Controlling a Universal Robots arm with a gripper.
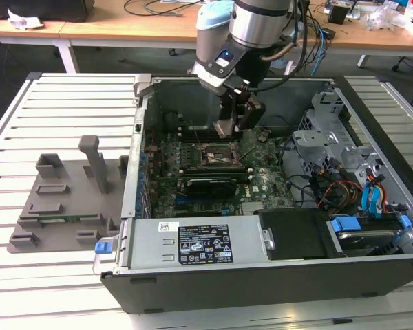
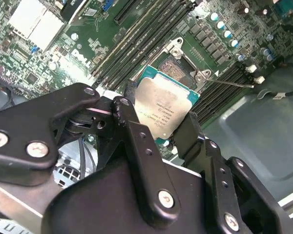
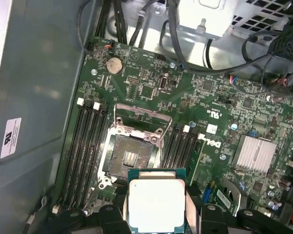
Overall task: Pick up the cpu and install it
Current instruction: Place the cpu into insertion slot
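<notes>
The cpu (image 2: 166, 108) is a flat square chip with a silver metal top and a thin green rim. My gripper (image 2: 158, 121) is shut on it, one black finger (image 2: 125, 111) on each side. In the first wrist view the cpu (image 3: 156, 202) hangs in my gripper (image 3: 156, 217) just off the open socket (image 3: 131, 158), whose metal load plate (image 3: 141, 121) is swung up. In the exterior view my gripper (image 1: 233, 126) holds the cpu (image 1: 224, 128) inside the open computer case, a little above the socket (image 1: 217, 155).
Memory slots (image 3: 85, 151) flank the socket on both sides. Coloured cables (image 1: 330, 185) lie on the exterior view's right, by the drive cage (image 1: 323, 134). A grey fixture block (image 1: 69, 192) sits outside the case wall (image 1: 134, 165) on the slatted table.
</notes>
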